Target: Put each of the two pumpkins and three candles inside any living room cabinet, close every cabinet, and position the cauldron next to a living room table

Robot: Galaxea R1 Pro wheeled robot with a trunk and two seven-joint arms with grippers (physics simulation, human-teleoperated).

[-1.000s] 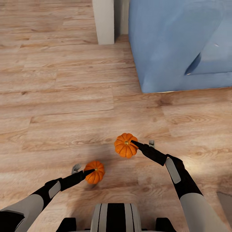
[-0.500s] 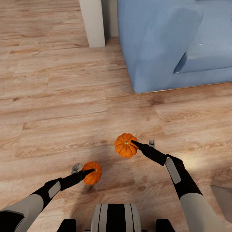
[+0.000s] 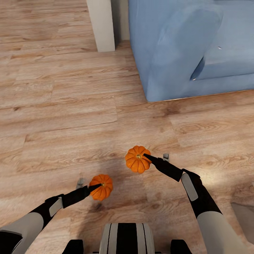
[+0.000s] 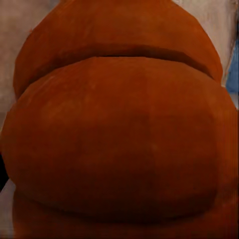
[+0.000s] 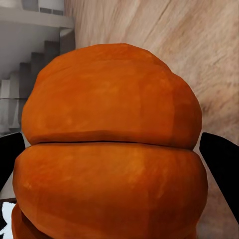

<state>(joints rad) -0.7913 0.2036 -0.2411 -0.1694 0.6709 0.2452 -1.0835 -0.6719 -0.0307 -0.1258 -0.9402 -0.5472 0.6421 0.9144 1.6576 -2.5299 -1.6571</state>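
Both arms carrying pumpkins over the wood floor.
Left gripper point(image 3: 92, 188) is clamping one ribbed orange pumpkin point(image 3: 101, 187) at lower centre; right gripper point(image 3: 151, 157) is clamping the other orange pumpkin point(image 3: 137, 159) mid-frame.

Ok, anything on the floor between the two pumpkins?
No. In the head view only bare wood floor shows between the left pumpkin and the right pumpkin.

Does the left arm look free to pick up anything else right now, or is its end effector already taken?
Probably not free. The left end effector is closed on a pumpkin held above the wood floor, and the right end effector carries the other pumpkin. One pumpkin would have to be set down first.
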